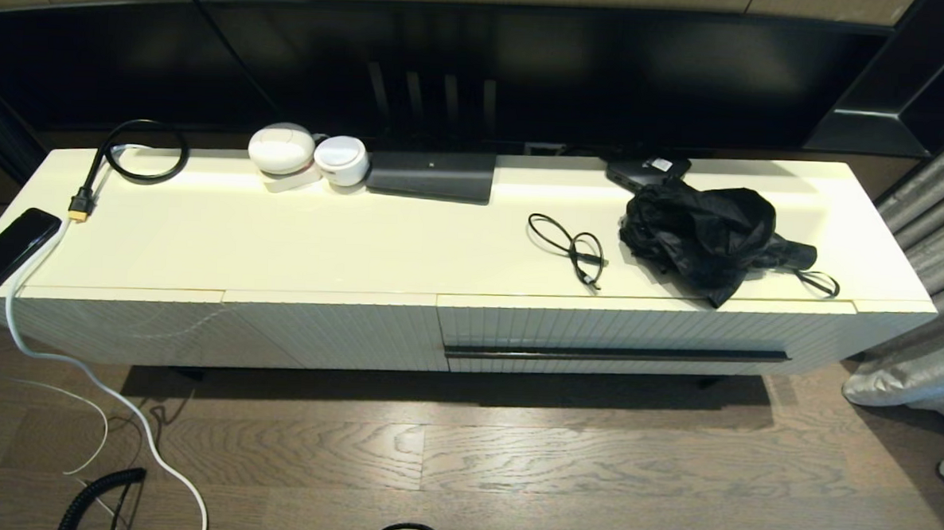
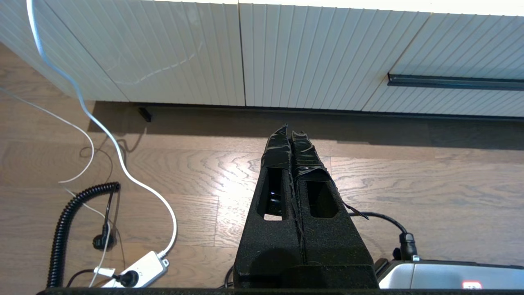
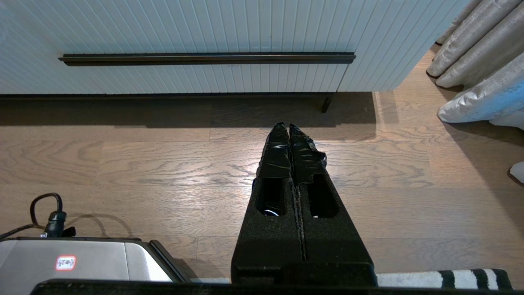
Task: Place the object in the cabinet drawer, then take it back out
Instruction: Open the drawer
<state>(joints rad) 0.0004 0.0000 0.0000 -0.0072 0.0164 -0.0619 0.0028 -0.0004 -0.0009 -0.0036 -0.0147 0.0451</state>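
The cabinet drawer (image 3: 204,41) sits closed, well ahead of the right pincer (image 3: 290,129), its fingers pressed together.

Strong light falls from above onto the cabinet top (image 1: 345,243), which washes out to a pale yellow-white. The cabinet throws a broad dark shadow onto the wooden floor (image 1: 511,466) beneath its front. Soft glare streaks the floorboards in both wrist views. The television screen (image 1: 481,66) behind stays dark, with faint reflections. All views are sharp.
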